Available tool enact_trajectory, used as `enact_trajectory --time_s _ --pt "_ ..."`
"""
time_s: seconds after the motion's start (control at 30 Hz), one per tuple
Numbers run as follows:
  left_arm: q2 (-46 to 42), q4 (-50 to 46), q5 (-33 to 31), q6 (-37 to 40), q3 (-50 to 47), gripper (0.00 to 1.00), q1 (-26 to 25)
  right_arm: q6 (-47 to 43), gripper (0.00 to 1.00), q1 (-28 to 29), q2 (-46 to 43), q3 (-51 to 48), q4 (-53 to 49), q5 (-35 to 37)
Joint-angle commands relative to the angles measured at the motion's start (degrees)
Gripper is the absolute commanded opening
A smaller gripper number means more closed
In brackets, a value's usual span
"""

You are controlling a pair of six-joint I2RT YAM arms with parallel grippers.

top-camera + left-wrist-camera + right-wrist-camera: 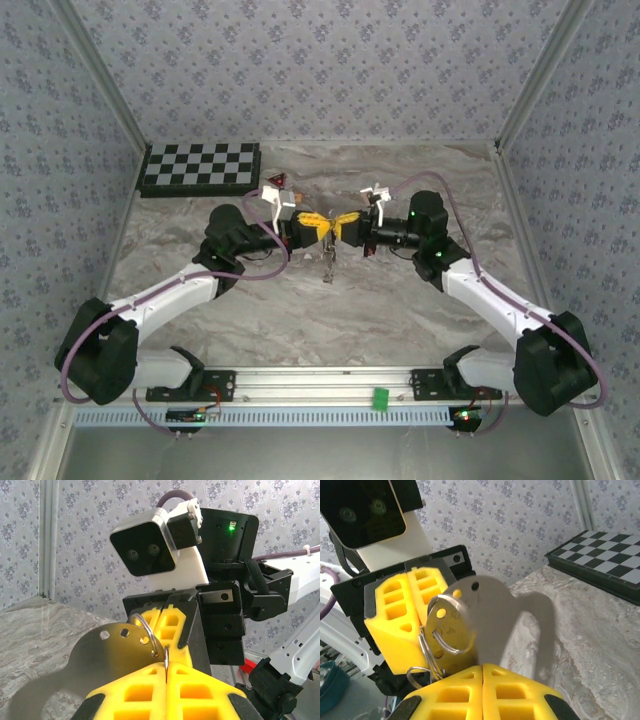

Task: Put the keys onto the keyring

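Observation:
My left gripper [318, 226] and right gripper [343, 227] meet tip to tip above the middle of the table. The left gripper [165, 669] is shut on a thin wire keyring [166, 656] seen edge-on at its seam. A second keyring [148, 629] passes through a hole in a key's flat grey metal head [107, 655] with several holes [328, 262], which hangs down beside the fingers. The right gripper [482, 669] is shut, its tips against the key's head and rings [426, 652]; I cannot tell whether it pinches them. The keys hang below the gripper tips.
A black-and-white chequerboard [200, 167] lies at the far left of the marble table [300, 310]. A small red piece [278, 181] sits near it. A green block [380, 399] rests on the front rail. Patterned walls close in three sides.

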Motion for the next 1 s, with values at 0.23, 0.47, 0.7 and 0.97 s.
enact_trajectory --time_s 0.23,0.47,0.7,0.97 --pt "-2.05 2.65 -1.52 0.46 0.75 0.0 -0.26 -3.63 0.18 -0.23 -3.17 -1.77 -4.58 2.75" --pt "-2.32 2.17 -2.23 1.02 0.3 0.0 -0.22 -4.01 0.27 -1.85 -8.89 -4.14 -5.33 5.78" --pt "-2.23 2.35 -2.03 0.73 0.26 0.0 -0.23 -3.82 0.27 -1.67 -10.75 -4.26 -3.36 6.35" --pt "-2.31 2.61 -1.81 0.27 0.01 0.0 -0.23 2.1 0.33 -1.48 -8.33 -4.78 8.37 6.12"
